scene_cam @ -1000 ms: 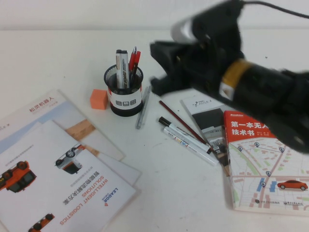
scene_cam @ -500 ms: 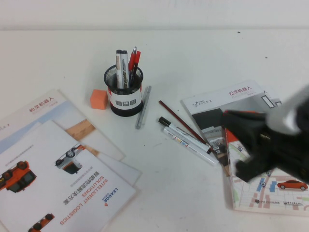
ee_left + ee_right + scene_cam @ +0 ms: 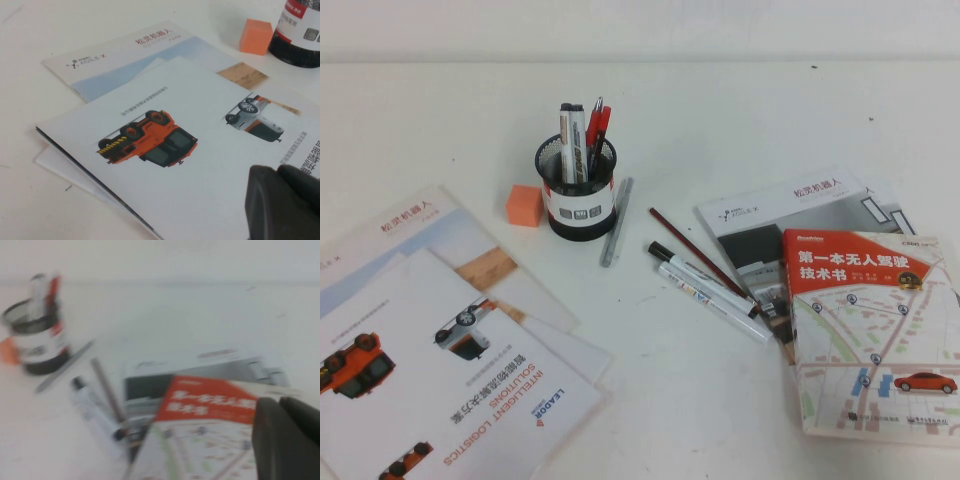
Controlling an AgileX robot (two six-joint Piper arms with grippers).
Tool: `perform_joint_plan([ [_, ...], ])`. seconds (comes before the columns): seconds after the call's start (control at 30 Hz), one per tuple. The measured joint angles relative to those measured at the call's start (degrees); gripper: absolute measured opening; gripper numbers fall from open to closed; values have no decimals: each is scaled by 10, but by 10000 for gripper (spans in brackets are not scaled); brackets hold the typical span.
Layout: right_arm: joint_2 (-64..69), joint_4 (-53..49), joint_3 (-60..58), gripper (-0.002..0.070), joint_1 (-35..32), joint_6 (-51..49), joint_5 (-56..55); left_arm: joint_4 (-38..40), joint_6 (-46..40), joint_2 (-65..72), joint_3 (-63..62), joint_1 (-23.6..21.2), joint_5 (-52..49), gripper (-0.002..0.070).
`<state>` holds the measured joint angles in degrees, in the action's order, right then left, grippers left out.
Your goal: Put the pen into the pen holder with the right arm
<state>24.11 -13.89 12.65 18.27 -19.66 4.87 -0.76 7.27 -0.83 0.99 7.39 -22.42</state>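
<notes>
The black mesh pen holder (image 3: 579,195) with its white label band stands upright at mid table. In it stand two white-barrelled markers with black printing and black tops (image 3: 570,140) and a red pen (image 3: 597,125). Another white-barrelled marker with a black cap and black end (image 3: 703,279) lies on the table to the right of the holder. Neither arm shows in the high view. My right gripper (image 3: 278,402) is shut and empty in front of the red book (image 3: 215,405), far from the holder (image 3: 37,340). My left gripper (image 3: 277,172) is shut and empty over the brochures.
A slim silver-grey pen (image 3: 617,222), a brown pencil (image 3: 695,250) and a plain white marker (image 3: 715,302) lie right of the holder. An orange cube (image 3: 524,204) sits to its left. Brochures (image 3: 440,360) lie front left; a grey booklet (image 3: 790,205) and the red book (image 3: 870,330) lie right.
The right arm has drawn back from beside the holder toward the front right and has left the high view. The things on the table have not moved.
</notes>
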Motion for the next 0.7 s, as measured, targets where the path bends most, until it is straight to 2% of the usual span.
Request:
perform_joint_plan([
  [0.13,-103,0,-55,-19,-76,0,3,0,0,0,0,0,0,-2],
  [0.23,-154,0,-80,-19,-107,0,4,0,0,0,0,0,0,-2],
  [0.43,-176,5,-92,-19,-113,0,21,0,0,0,0,0,0,-2],
  [0.5,-176,44,-101,-19,-113,9,28,0,0,0,0,0,0,-3],
  [0.6,-192,139,-119,-19,-113,106,64,0,0,0,0,0,0,-2],
  [0.7,-225,175,-137,-19,-115,155,78,0,0,0,0,0,0,-3],
])
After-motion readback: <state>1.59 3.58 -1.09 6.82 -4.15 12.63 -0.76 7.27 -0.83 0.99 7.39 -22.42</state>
